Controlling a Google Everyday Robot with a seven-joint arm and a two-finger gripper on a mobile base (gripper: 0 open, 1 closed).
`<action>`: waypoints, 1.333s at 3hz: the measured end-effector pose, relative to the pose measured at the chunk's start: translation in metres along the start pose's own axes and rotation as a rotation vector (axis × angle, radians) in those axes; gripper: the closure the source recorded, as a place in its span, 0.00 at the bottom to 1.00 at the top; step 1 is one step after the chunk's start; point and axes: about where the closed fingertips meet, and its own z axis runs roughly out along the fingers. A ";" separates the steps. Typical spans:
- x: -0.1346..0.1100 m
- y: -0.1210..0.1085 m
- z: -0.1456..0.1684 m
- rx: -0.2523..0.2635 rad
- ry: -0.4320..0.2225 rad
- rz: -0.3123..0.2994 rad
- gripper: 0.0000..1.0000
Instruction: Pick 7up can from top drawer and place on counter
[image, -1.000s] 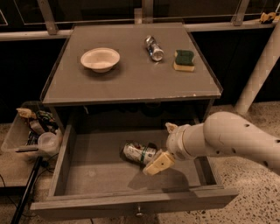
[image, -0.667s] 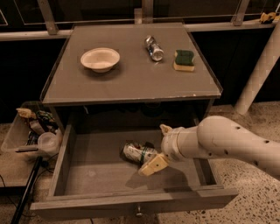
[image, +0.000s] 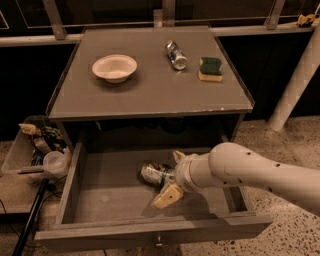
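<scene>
The 7up can (image: 153, 174), white-silver with green markings, lies on its side on the floor of the open top drawer (image: 107, 197). My gripper (image: 168, 178) reaches in from the right on a white arm. It is open, with one finger (image: 167, 196) in front of the can's right end and the other (image: 178, 156) behind it. The can rests on the drawer floor. The counter (image: 150, 95) is the grey top above the drawer.
On the counter stand a white bowl (image: 114, 67), a silver-blue can (image: 176, 55) lying on its side and a green-yellow sponge (image: 210, 68). A bin of clutter (image: 37, 147) sits left of the cabinet. A white pole (image: 297, 75) leans at the right.
My arm has moved left along the drawer, bringing the open fingers closer around the can's right end. The can has not moved.
</scene>
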 end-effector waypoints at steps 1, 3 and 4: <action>0.011 0.003 0.017 0.004 0.042 -0.022 0.00; 0.024 0.000 0.033 0.012 0.088 -0.037 0.00; 0.024 0.000 0.033 0.012 0.088 -0.037 0.18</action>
